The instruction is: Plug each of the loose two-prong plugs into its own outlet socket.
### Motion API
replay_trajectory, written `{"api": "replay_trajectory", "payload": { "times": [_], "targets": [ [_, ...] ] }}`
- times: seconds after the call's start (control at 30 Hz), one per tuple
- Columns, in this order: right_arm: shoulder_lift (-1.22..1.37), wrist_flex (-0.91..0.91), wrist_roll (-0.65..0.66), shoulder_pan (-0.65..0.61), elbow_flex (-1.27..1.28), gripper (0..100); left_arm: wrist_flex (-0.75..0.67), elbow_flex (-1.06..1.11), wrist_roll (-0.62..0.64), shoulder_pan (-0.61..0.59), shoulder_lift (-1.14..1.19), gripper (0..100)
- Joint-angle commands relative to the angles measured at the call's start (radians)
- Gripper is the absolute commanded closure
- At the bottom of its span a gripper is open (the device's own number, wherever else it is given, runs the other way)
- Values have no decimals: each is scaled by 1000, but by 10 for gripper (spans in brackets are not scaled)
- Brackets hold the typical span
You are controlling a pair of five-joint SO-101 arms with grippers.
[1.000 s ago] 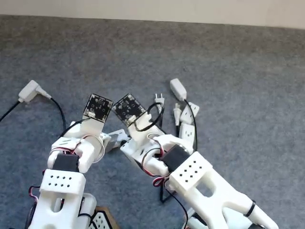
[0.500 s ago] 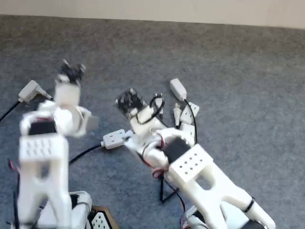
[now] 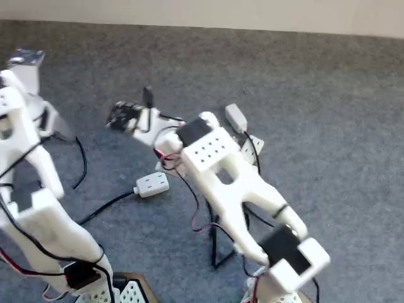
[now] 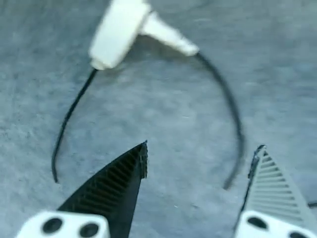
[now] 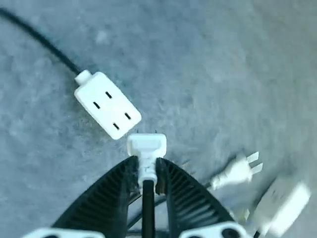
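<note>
My right gripper (image 5: 146,167) is shut on a white two-prong plug (image 5: 146,147) whose black cord runs back between the fingers. The plug hangs close to a white outlet block (image 5: 107,105) with two pairs of slots, its prongs pointing toward it. That outlet block (image 3: 151,184) lies on the carpet at the centre on a black cord. My left gripper (image 4: 202,147) is open over bare carpet, short of a white angled adapter (image 4: 121,29) on a black cable (image 4: 228,104).
A loose white plug (image 5: 237,171) and another white block (image 5: 282,198) lie near the right gripper. More white plugs and sockets (image 3: 247,136) cluster right of centre. Grey carpet (image 3: 328,95) covers the table; the left arm (image 3: 31,164) stands tall at the left edge.
The left arm swung up and away to the far left, over the white adapter. The right arm turned and moved a little with the plug, uncovering the outlet block at the centre.
</note>
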Motion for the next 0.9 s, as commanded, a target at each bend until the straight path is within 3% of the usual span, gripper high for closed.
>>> {"api": "replay_trajectory", "payload": {
  "times": [0.0,0.2,0.37,0.87],
  "targets": [
    [74,13,192,-47,-151,993,32,-257,-92,-102,176,671],
    [93,13,385,-58,-165,993,32,-410,-158,-180,286,671],
    [93,76,451,-64,-165,993,32,-432,-186,-200,303,671],
    [104,-27,425,-97,-25,993,31,-427,-183,-202,306,671]
  ]
}}
